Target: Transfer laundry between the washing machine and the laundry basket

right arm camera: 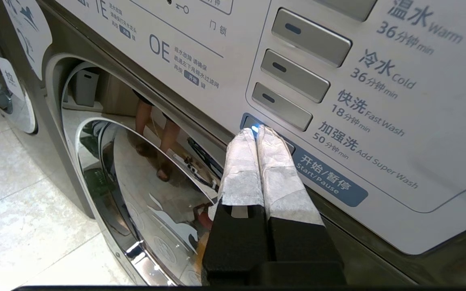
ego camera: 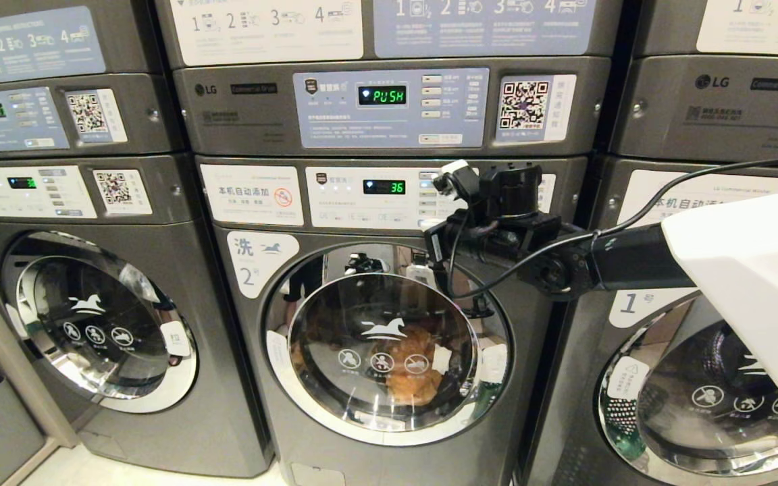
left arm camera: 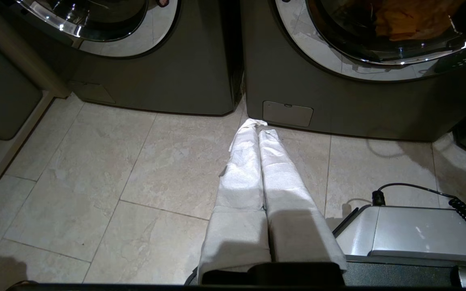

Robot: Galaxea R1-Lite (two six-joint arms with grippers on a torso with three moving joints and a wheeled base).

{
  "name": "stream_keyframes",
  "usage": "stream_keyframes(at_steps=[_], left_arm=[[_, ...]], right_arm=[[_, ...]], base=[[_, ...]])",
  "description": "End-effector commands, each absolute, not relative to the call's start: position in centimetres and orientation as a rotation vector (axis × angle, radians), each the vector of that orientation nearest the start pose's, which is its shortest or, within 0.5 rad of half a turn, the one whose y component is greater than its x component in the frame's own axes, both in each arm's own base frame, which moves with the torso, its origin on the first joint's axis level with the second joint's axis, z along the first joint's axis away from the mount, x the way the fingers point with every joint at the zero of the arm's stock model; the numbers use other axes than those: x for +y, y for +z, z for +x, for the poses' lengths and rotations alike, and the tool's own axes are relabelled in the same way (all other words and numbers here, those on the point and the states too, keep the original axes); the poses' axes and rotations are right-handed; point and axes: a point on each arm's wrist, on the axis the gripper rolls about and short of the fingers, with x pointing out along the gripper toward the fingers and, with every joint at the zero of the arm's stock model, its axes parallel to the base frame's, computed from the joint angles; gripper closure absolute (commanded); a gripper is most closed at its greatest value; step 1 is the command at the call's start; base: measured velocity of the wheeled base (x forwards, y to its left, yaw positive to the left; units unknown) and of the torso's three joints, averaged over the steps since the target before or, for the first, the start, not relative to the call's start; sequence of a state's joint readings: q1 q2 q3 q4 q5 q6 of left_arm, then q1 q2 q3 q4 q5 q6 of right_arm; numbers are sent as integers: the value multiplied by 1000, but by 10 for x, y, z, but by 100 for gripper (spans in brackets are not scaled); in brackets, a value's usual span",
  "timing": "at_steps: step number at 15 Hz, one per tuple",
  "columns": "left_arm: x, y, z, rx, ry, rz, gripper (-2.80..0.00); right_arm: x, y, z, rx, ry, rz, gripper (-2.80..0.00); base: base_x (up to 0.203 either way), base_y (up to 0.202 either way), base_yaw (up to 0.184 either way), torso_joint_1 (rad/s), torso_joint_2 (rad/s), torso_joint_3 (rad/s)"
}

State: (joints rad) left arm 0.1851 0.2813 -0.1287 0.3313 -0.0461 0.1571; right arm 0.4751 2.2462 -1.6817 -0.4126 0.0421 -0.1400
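Stacked grey machines line the wall; right gripper (right arm camera: 257,130), jaws pressed together, tips at the lit Start/Pause button (right arm camera: 253,123) on the dark grey number-2 washing machine (ego camera: 389,337), above its closed door.

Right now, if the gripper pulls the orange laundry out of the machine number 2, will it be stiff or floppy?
Probably floppy: the orange laundry lies crumpled in folds behind the closed door of the washing machine, so it would likely sag and drape. It looks like a small bundle, probably light. Whether it is wet cannot be seen.
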Motion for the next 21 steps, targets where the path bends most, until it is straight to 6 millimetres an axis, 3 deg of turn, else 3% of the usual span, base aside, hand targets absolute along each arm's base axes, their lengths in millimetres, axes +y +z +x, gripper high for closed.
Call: stream_keyframes(at_steps=[1, 10, 21], left_arm=[[-3, 84, -13, 493, 98, 98, 0], [-3, 84, -13, 493, 98, 98, 0], [-3, 84, -13, 493, 97, 100, 0]], right_arm=[[219, 188, 426, 110, 523, -170, 0], [215, 187, 429, 113, 487, -172, 0], [212, 193, 418, 121, 487, -176, 0]], base=[[0, 0, 0, 0, 0, 0], [0, 0, 0, 0, 0, 0], [0, 0, 0, 0, 0, 0]])
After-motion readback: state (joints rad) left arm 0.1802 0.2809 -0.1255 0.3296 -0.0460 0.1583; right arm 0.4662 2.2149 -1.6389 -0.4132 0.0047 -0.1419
